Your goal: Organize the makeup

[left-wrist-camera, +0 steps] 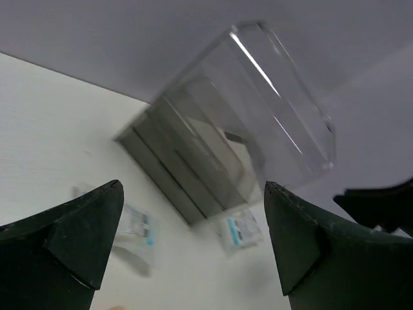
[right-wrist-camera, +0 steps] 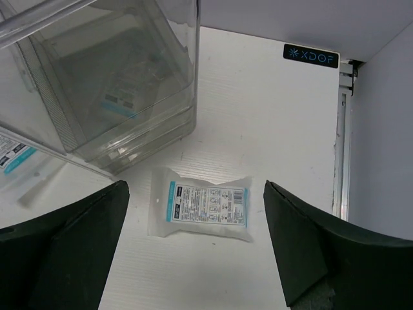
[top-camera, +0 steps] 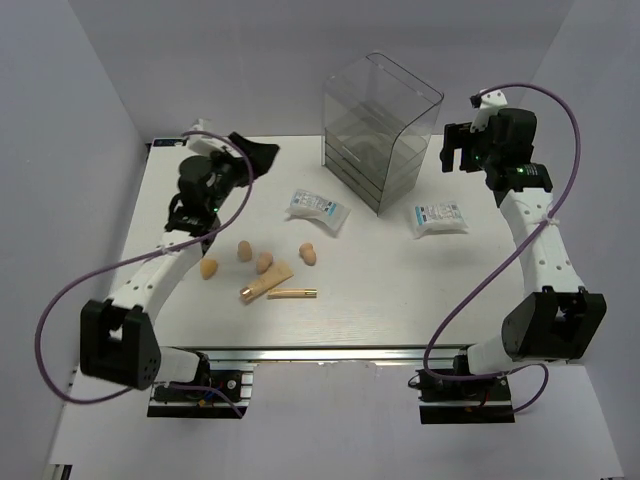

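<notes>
A white ribbed table [top-camera: 400, 290] sits boxed in by plain pale walls [top-camera: 250, 60], with a metal rail [top-camera: 320, 353] along its near edge. A tall clear plastic drawer box [top-camera: 380, 130] stands at the far middle. Two white blue-printed packets lie flat, one near-left of the box [top-camera: 316, 208] and one to its right [top-camera: 439, 217]. Four small peach egg-shaped sponges [top-camera: 265, 262], a beige tube with gold cap [top-camera: 265, 283] and a thin gold stick [top-camera: 292, 293] cluster left of centre. The left gripper [top-camera: 252, 154] and the right gripper [top-camera: 455, 150] are both spread wide and hold nothing.
</notes>
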{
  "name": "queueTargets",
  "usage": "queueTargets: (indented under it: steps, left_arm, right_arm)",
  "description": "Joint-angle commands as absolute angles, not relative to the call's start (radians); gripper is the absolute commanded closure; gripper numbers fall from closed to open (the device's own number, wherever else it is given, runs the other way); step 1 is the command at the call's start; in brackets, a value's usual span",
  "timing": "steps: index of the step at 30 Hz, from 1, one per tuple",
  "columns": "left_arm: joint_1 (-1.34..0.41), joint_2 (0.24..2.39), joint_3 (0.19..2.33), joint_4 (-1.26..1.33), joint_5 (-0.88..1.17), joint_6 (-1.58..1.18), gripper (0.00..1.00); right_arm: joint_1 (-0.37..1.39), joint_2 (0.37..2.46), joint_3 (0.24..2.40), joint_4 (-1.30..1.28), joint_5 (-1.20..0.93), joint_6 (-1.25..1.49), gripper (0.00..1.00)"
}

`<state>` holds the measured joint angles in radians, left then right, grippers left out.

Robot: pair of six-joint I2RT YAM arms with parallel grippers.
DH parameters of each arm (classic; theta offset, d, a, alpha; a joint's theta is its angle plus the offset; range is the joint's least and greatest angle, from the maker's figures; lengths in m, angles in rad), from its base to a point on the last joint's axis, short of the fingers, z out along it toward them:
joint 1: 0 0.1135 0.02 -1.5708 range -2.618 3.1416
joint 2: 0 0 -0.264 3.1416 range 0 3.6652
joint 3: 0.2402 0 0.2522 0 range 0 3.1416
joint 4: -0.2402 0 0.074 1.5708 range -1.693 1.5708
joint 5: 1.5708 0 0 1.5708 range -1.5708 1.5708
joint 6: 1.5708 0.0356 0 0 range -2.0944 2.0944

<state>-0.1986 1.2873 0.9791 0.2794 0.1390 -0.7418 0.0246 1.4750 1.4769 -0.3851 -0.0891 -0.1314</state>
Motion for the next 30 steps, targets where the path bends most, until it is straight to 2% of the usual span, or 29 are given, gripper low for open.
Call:
queueTargets:
  steps: [1,6,7,9,10,11,12,14,16,17,18,20,24,25,27,28,29,30]
  left_arm:
    - [-0.288,1.42,1.044,0.348,0.259,-0.871,0.02]
    - [-0.367,1.56,1.118,0.445,0.259,-0.974,0.03]
    - [-0.379,1.589,1.155,0.454,0.261,-1.0,0.05]
    - [-0.414,1.668,1.201,0.445,0.247,-1.022,0.18]
    - [-0.426,1.696,1.248,0.443,0.242,-1.049,0.25]
    - [-0.445,1.722,1.27,0.451,0.236,-1.066,0.5]
    - [-0.452,1.776,1.288,0.446,0.226,-1.09,0.64]
    - [-0.472,1.827,1.336,0.46,0.215,-1.176,0.85]
    - [-0.485,1.891,1.357,0.466,0.195,-1.256,0.82]
    - [-0.495,1.91,1.365,0.489,0.186,-1.282,0.74]
    - [-0.499,1.927,1.367,0.501,0.167,-1.305,0.59]
    - [-0.506,1.974,1.364,0.546,0.143,-1.35,0.51]
    - [-0.502,1.968,1.39,0.424,0.089,-1.27,0.46]
    - [-0.497,1.961,1.411,0.343,0.039,-1.194,0.43]
    - [-0.482,1.937,1.503,-0.034,-0.062,-1.12,0.38]
    - [-0.476,1.933,1.535,-0.163,-0.169,-1.07,0.29]
    - [-0.463,1.922,1.56,-0.372,-0.208,-1.052,0.28]
    - [-0.456,1.913,1.575,-0.443,-0.228,-1.031,0.27]
  right_arm:
    - [0.023,1.459,1.483,-0.397,-0.096,-0.123,0.11]
    - [0.025,1.387,1.419,-0.353,-0.274,-0.239,0.11]
    - [0.026,1.353,1.401,-0.332,-0.314,-0.267,0.11]
    - [0.026,1.313,1.333,-0.312,-0.441,-0.366,0.11]
    - [0.028,1.269,1.301,-0.275,-0.478,-0.395,0.11]
    - [0.038,1.244,1.232,-0.247,-0.512,-0.414,0.11]
    - [0.043,1.224,1.197,-0.224,-0.529,-0.448,0.11]
    - [0.058,1.177,1.128,-0.204,-0.604,-0.489,0.1]
    - [0.069,1.164,1.111,-0.222,-0.629,-0.515,0.11]
    - [0.072,1.166,1.108,-0.247,-0.649,-0.511,0.11]
    - [0.072,1.167,1.108,-0.259,-0.66,-0.509,0.11]
    - [0.074,1.173,1.098,-0.27,-0.649,-0.456,0.11]
    - [0.072,1.186,1.103,-0.348,-0.69,-0.486,0.11]
    - [0.072,1.19,1.103,-0.359,-0.699,-0.491,0.11]
    - [0.072,1.192,1.1,-0.377,-0.719,-0.499,0.11]
    - [0.072,1.193,1.097,-0.383,-0.721,-0.499,0.11]
    - [0.072,1.192,1.086,-0.382,-0.719,-0.488,0.11]
    - [0.072,1.192,1.08,-0.379,-0.719,-0.483,0.11]
